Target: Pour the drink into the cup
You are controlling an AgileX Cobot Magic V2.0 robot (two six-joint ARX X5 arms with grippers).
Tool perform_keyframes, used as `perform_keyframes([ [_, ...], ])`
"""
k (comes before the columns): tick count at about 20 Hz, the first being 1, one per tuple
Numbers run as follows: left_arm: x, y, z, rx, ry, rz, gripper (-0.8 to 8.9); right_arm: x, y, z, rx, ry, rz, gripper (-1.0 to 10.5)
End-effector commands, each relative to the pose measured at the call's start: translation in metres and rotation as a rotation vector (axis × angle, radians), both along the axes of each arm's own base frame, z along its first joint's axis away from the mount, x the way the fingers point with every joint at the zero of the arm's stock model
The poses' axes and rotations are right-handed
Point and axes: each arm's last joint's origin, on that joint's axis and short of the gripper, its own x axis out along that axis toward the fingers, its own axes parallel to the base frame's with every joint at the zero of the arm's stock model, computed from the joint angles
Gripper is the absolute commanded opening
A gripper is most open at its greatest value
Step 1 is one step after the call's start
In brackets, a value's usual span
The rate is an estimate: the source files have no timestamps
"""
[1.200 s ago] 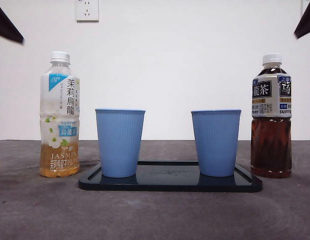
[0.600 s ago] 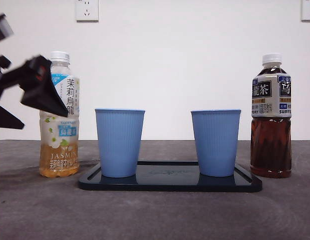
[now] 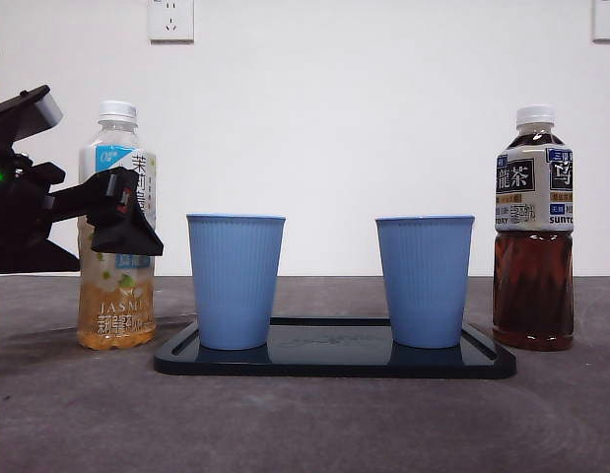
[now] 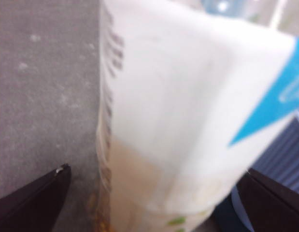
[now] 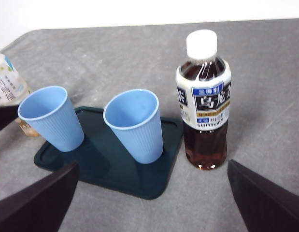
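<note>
Left gripper [image 3: 122,212] positioned wide open around the jasmine tea bottle [image 3: 117,227], with no contact visible.

The jaws are seen on either side of the bottle's label, apart from the plastic. The clear, white-capped bottle stands upright on the grey table [image 3: 305,424], just beside a glossy black tray [image 3: 334,360]. Two ribbed blue cups [image 3: 236,281] [image 3: 424,281] are held on the tray. A dark oolong tea bottle [image 3: 534,232] is placed beyond its other end. The right gripper [image 5: 149,203] is held open above the table, grasping nothing.

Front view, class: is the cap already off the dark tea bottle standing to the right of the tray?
No. The dark tea bottle still wears its white cap and stands upright beside the tray.
</note>
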Motion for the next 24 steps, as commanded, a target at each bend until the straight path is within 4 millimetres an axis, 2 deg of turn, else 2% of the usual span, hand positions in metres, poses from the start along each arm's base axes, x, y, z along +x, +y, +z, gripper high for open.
perform_keyframes([
  [1,0.003,-0.002,-0.004,0.001,-0.021,-0.003,5.18,-0.001,0.000,0.004,0.012,-0.009,0.002,4.9],
  [4,0.006,-0.003,-0.004,-0.001,-0.031,-0.003,4.38,-0.001,0.000,0.004,0.010,-0.010,0.002,4.9],
  [7,0.006,-0.003,-0.004,-0.001,-0.031,-0.004,3.05,-0.001,0.000,0.003,0.009,-0.010,0.003,4.9],
  [9,0.006,-0.003,-0.004,-0.001,-0.031,-0.004,2.54,-0.001,0.000,0.003,0.009,-0.010,0.003,4.9],
  [15,0.004,-0.002,0.004,0.013,-0.059,-0.011,2.39,-0.001,0.000,0.003,0.004,-0.001,0.004,4.9],
  [19,-0.001,-0.001,0.034,0.115,-0.063,-0.042,2.12,-0.001,0.000,0.002,-0.011,-0.003,0.010,4.9],
  [24,-0.004,0.003,0.096,0.379,-0.042,-0.057,2.12,-0.001,0.000,0.002,-0.016,-0.005,0.012,4.9],
])
